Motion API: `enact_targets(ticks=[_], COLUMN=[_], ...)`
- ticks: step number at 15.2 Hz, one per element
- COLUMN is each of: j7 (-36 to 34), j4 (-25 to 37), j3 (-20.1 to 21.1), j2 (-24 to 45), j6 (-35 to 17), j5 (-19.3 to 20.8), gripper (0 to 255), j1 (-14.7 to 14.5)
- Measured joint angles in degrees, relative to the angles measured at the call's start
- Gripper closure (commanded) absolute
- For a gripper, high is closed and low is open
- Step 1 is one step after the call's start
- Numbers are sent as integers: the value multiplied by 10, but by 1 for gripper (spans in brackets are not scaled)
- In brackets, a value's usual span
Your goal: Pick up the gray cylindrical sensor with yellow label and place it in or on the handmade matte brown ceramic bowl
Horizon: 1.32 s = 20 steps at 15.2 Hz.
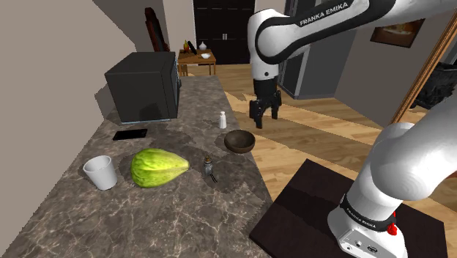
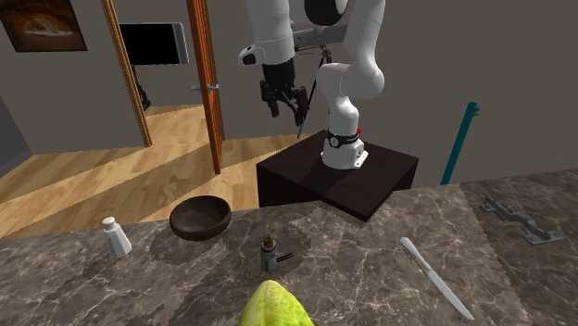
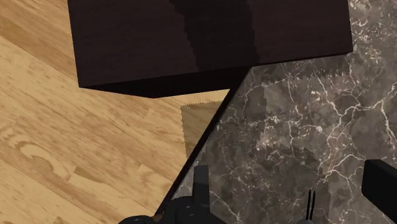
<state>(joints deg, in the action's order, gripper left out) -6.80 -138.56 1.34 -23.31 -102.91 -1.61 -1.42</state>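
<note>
Closest to us in the shoulder view, the dark stand [image 1: 322, 212] sits on the wooden floor [image 1: 315, 124] beside the marble countertop [image 1: 183, 220]. On that dark, veined stone we have a white cup [image 1: 99, 172], and just beside it a big green fruit [image 1: 157, 168]. Off the fruit's pointed end, near the counter's edge, is the small grey sensor [image 1: 209, 167], standing free on the stone.

A little farther along the edge sits the brown bowl [image 1: 239, 141], apart from the sensor. Beyond the bowl we see a white shaker [image 1: 223, 119], and towards the shoulder view's left a flat black device [image 1: 129, 134] in front of a dark boxy appliance [image 1: 143, 88].

The gripper [image 1: 264, 121] hangs high, up past the bowl and well away from the sensor. In the wrist view its fingers [image 3: 201, 184] stand wide apart with countertop and the sensor's two thin prongs showing between them, and the counter's edge, the floor and the stand lie below.

From the second exterior view we also spot a white knife [image 2: 435, 276] and a metal hinge [image 2: 519, 220] lying on the stone. Farther back, the room — a wooden door frame [image 2: 206, 83], a small table [image 1: 198, 60] by dark cabinet doors [image 1: 220, 29], and a framed picture [image 1: 399, 31] on the grey wall.
</note>
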Motion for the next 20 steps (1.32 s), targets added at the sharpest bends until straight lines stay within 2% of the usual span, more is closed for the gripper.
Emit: enact_targets(ticks=[5,12,20], j7=[-37,-80,-126], j4=[42,132,280], j3=[19,33,40], j2=[110,274,453], j6=[-62,-129,-153], j5=[-16,-24,-26], gripper=[0,0,0], j1=[-10,-22,-39])
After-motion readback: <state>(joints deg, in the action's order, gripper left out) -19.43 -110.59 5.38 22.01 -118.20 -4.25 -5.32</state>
